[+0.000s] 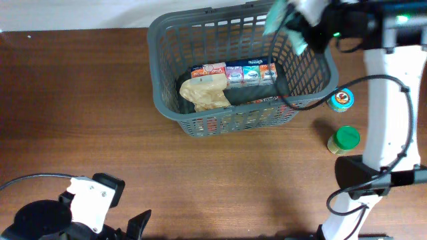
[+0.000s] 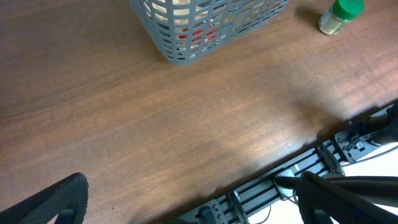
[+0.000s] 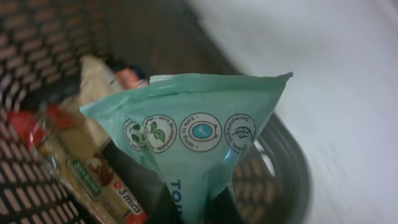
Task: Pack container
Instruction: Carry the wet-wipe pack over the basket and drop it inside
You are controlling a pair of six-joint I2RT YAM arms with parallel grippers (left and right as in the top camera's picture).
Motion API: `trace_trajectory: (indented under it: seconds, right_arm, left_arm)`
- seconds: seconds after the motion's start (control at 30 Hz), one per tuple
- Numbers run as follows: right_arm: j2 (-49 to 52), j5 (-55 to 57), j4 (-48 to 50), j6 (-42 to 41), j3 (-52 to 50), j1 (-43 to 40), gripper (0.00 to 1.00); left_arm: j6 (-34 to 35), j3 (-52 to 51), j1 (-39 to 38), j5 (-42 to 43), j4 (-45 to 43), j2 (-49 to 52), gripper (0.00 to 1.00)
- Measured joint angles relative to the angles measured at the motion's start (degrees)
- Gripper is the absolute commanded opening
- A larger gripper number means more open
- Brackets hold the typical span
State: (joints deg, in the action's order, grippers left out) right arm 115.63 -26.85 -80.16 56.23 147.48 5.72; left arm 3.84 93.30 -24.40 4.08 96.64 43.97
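Basket (image 1: 167,73): dark grey, slotted lattice sides.
Table (image 1: 80,100): brown wood grain.
Pouch (image 3: 199,130): mint green, row of white round icons.
Jar (image 1: 345,139): green cap.
Tin (image 1: 341,99): blue lid.
Bag (image 1: 207,95): tan.
Cartons (image 1: 243,72): red, purple, blue fronts.

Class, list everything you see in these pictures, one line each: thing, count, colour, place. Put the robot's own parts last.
basket: one, grey, far middle of the table
bag: one, tan, in the basket, left part
packet: one, red and white, in the basket, far side
cartons: about three, mixed colours, in a row right of the packet
pouch: one, teal, held over the basket's right end
tin: one, blue lid, on the table by the basket's right wall
jar: one, green lid, on the table nearer than the tin
table: one, brown wood
right gripper: shut on the pouch
left gripper: open, near edge, left
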Motion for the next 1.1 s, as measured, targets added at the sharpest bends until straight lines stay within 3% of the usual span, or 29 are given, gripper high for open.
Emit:
trace_trajectory:
  seconds: [0.3, 0.43, 0.8, 0.83, 0.87, 0.9, 1.1]
  right_arm:
    - [0.2, 6.1, 1.7, 14.0, -11.6, 7.8, 0.04]
    - [0.5, 8.1, 5.8, 16.0, -16.2, 8.1, 0.04]
    - [4.2, 13.6, 5.3, 17.3, -19.2, 6.6, 0.04]
    - [4.2, 13.7, 5.3, 17.4, -19.2, 6.4, 0.32]
    - [4.2, 13.8, 5.4, 17.3, -19.2, 6.2, 0.88]
    - [4.2, 13.8, 5.4, 17.3, -19.2, 6.1, 0.96]
    - [4.2, 14.6, 7.3, 16.4, -18.6, 5.3, 0.99]
  left_arm:
    - [0.0, 0.0, 0.0, 0.0, 0.0, 0.0, 0.99]
    - [0.0, 0.0, 0.0, 0.0, 0.0, 0.0, 0.99]
    - [0.0, 0.0, 0.0, 0.0, 0.0, 0.0, 0.99]
    - [0.0, 0.0, 0.0, 0.0, 0.0, 0.0, 0.99]
    - [0.0, 0.0, 0.0, 0.0, 0.0, 0.0, 0.99]
    - [0.0, 0.0, 0.0, 0.0, 0.0, 0.0, 0.99]
    - [0.0, 0.0, 0.0, 0.0, 0.0, 0.0, 0.99]
